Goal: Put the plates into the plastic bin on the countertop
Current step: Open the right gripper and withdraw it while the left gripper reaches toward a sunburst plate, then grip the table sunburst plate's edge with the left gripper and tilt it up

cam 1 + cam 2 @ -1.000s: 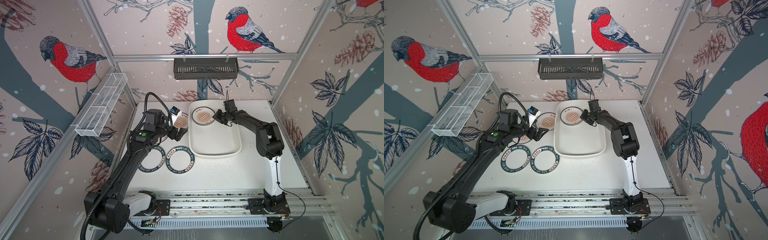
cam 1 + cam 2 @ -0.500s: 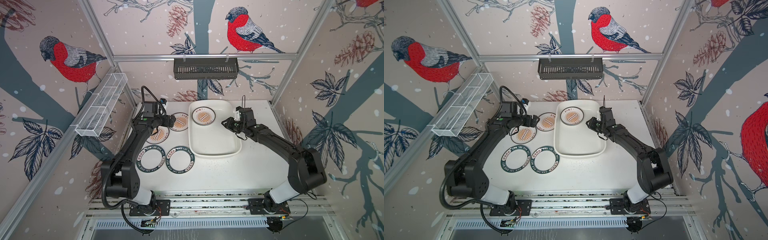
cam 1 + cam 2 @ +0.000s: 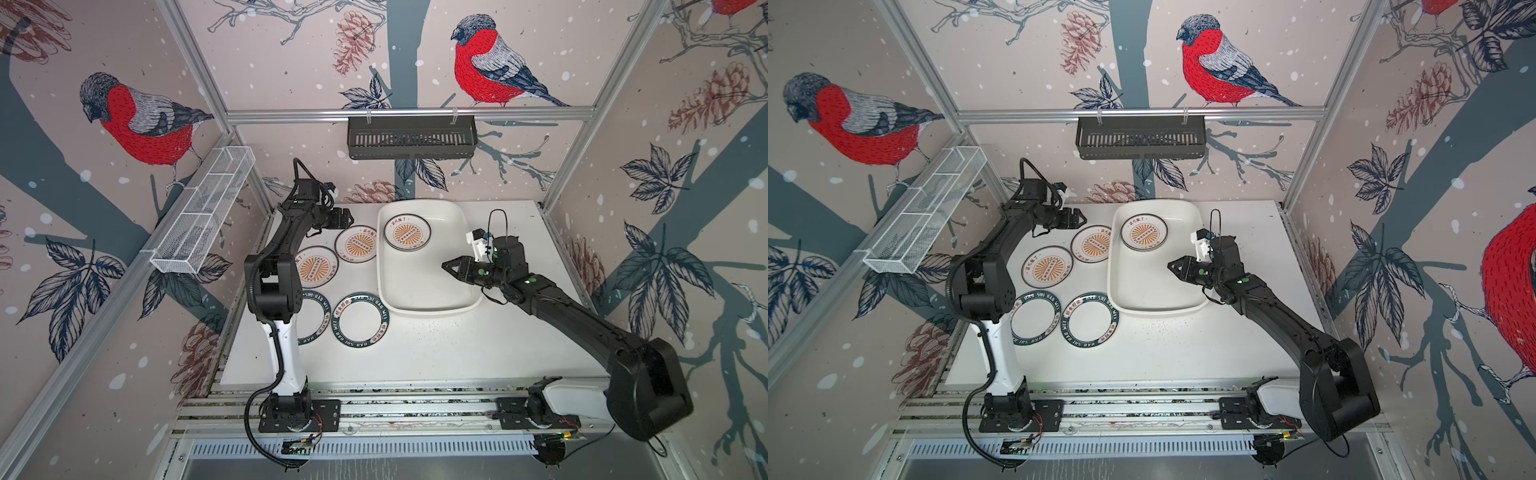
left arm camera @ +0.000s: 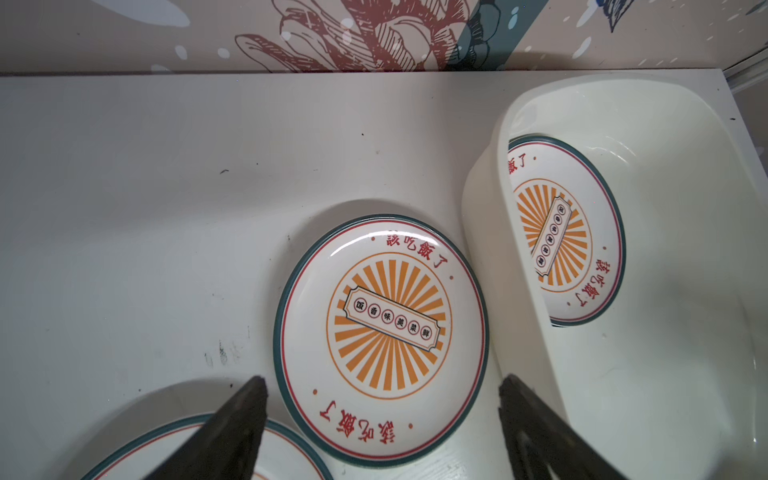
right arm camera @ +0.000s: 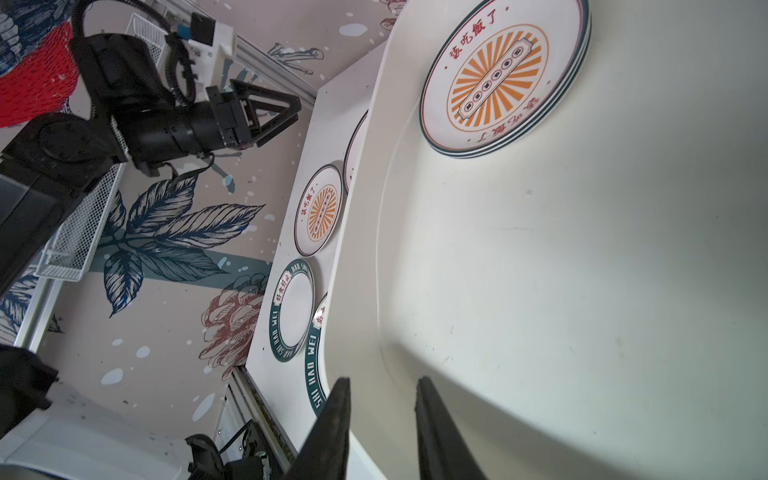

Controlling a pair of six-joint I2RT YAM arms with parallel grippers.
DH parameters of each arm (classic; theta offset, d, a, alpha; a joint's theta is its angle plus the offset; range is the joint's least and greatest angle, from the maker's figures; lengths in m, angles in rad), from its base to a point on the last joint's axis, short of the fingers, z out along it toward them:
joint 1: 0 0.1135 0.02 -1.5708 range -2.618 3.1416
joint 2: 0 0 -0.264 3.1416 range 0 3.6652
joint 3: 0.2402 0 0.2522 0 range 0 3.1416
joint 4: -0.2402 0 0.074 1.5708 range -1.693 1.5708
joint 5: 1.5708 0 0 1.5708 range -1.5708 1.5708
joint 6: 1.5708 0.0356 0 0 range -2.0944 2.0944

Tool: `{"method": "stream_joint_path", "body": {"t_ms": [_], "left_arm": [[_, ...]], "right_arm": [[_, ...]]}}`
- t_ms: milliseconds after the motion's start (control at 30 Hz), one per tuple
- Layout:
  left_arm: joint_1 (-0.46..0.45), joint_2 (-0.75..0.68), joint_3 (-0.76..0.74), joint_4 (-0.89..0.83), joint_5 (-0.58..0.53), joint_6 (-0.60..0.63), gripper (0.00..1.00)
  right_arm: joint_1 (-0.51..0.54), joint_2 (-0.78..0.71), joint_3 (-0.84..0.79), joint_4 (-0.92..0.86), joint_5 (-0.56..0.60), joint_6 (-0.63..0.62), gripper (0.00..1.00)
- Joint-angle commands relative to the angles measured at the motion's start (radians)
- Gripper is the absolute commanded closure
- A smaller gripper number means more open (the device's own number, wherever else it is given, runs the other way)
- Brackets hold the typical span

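A stack of orange sunburst plates lies in the back left corner of the white plastic bin. On the countertop left of the bin lie two more sunburst plates and two green-rimmed plates, the last partly hidden by my left arm. My left gripper hangs open above the sunburst plate beside the bin. My right gripper hovers over the bin's right side, jaws a narrow gap apart and empty.
A black slotted basket hangs on the back rail. A white wire-mesh basket is fixed to the left wall. Aluminium framing runs along the front edge. The back wall stands close behind my left gripper.
My right gripper has drawn back from the stack in the bin's far corner toward the bin's right side. My left arm has folded up and its gripper has moved well toward the back wall and down.
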Motion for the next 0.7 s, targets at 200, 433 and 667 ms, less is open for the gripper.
{"method": "stream_joint_path", "body": {"t_ms": [200, 433, 667], "left_arm": [[0.017, 0.110, 0.106, -0.092, 0.029, 0.072, 0.13], [0.051, 0.142, 0.118, -0.071, 0.057, 0.090, 0.14], [0.057, 0.218, 0.172, -0.085, 0.098, 0.117, 0.22]], "right_arm": [[-0.025, -0.050, -0.069, 0.065, -0.067, -0.026, 0.71], [-0.035, -0.002, -0.092, 0.151, -0.117, 0.011, 0.73], [-0.037, 0.035, -0.105, 0.216, -0.143, 0.051, 0.74]]}}
